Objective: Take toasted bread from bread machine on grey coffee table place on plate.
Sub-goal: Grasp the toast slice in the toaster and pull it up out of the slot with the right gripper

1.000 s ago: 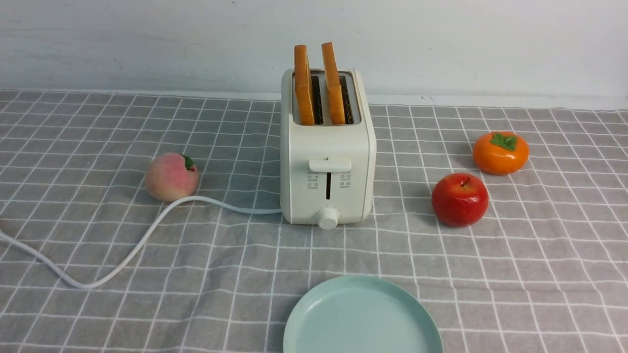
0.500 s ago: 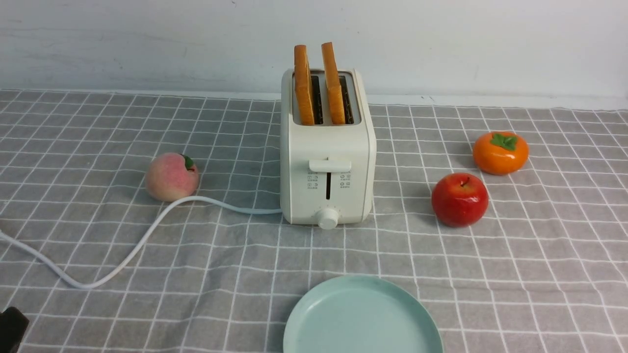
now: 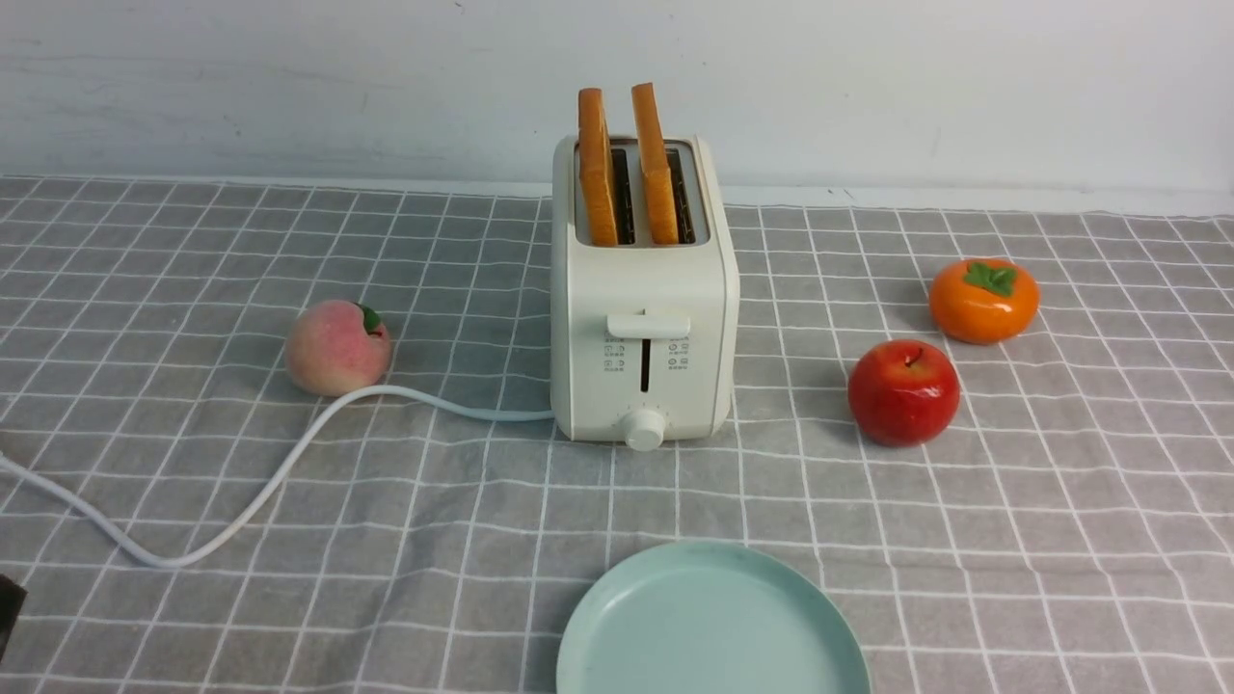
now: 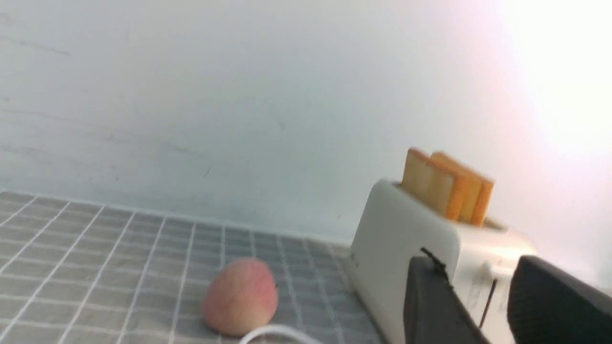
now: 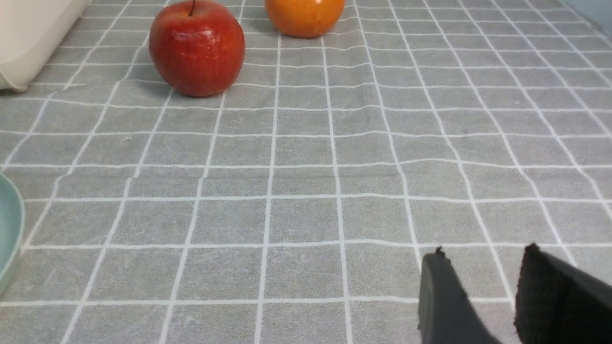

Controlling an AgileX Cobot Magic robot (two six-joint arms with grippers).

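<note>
Two slices of toasted bread point(image 3: 597, 164) point(image 3: 656, 159) stand upright in the slots of the cream-white bread machine point(image 3: 644, 308) at the middle of the grey coffee table point(image 3: 1012, 540). The mint-green plate point(image 3: 711, 627) lies bare in front of it at the near edge. My left gripper point(image 4: 483, 267) is open and empty, away to the left of the bread machine point(image 4: 406, 229), facing it and the toasted bread point(image 4: 447, 191). My right gripper point(image 5: 483, 251) is open and empty, low over the cloth to the right of the plate point(image 5: 7, 239).
A peach point(image 3: 337, 347) sits left of the bread machine, with the white cord point(image 3: 289, 453) curving past it to the left edge. A red apple point(image 3: 903, 390) and an orange persimmon point(image 3: 983, 299) sit on the right. A dark part of my left arm point(image 3: 8, 607) shows at the lower left edge.
A dark part of my left arm came into the front view at the lower left edge, then drew back so only a sliver shows. The toast, bread machine and plate have not moved.
</note>
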